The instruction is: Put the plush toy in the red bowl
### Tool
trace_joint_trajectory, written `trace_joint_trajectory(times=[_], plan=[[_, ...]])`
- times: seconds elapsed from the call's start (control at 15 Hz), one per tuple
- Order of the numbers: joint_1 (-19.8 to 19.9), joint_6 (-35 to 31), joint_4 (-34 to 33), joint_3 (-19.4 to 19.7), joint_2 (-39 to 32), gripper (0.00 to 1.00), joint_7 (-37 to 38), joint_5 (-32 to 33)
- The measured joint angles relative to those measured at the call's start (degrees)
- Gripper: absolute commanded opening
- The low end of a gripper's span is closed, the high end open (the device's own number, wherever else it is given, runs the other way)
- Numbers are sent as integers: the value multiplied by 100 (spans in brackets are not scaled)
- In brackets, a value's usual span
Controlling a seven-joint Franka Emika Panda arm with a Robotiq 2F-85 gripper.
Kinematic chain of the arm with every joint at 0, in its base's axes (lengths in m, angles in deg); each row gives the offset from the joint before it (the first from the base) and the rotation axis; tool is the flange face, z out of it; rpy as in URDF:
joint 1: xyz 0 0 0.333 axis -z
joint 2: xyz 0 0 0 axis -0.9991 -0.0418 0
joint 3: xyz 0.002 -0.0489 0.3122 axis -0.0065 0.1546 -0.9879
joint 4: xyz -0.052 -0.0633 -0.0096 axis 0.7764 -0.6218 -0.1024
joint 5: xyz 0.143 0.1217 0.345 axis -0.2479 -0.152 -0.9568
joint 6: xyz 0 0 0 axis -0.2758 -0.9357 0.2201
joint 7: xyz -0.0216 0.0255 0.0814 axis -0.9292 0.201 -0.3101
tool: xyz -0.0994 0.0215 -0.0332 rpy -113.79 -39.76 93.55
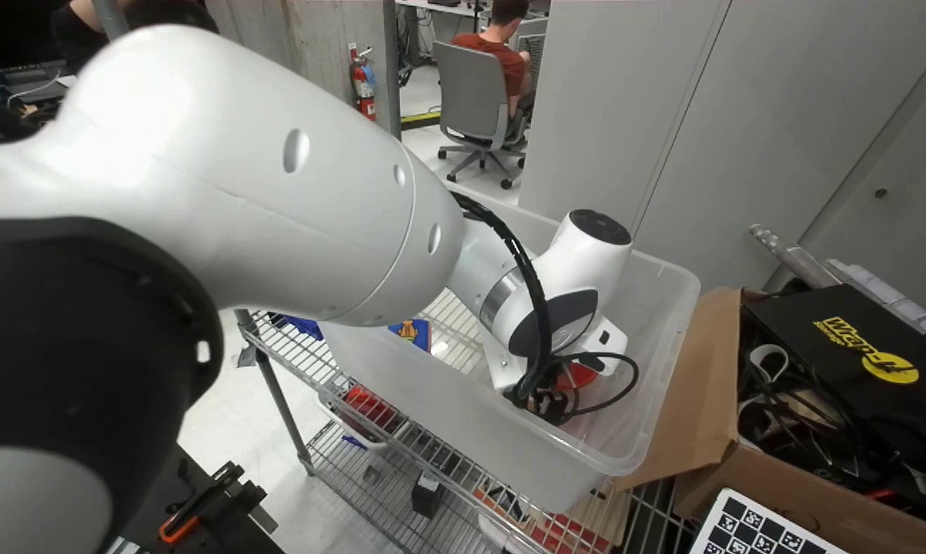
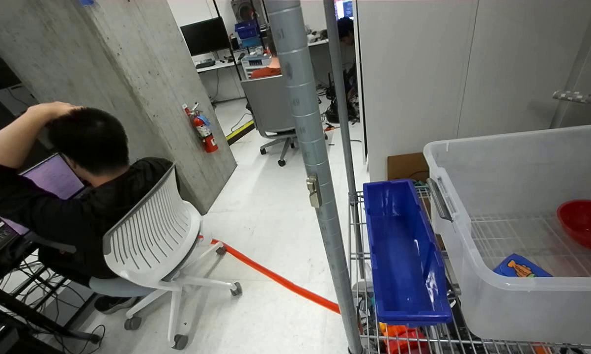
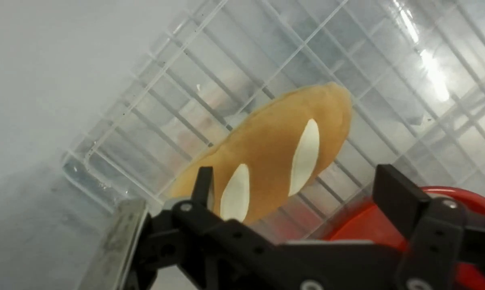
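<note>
The end effector [image 3: 296,182] is hovering, spread and empty, by the toy [image 3: 272,151], the pickup step seemingly calling for centring over it, clear of the bowl [image 2: 586,224].

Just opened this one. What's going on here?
A robot arm reaches down into a clear plastic bin. Its jaws stand open with nothing held; in the wrist view, the tan plush toy lies on the bin's floor, one end partly hidden behind a jaw. The red bowl sits near the toy in the same bin, so the toy is not in it yet. A pick-up is probably next.
</note>
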Motion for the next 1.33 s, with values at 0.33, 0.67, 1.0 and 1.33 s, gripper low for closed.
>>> trace_joint_trajectory(times=[0.33,0.67,1.0,1.33], plan=[[-135,-287,-60,-26,-228,100,43,1],[-234,-712,-229,-21,-458,51,41,21],[-230,-592,-351,8,-558,14,41,21],[-235,158,-253,-44,-284,3,42,8]])
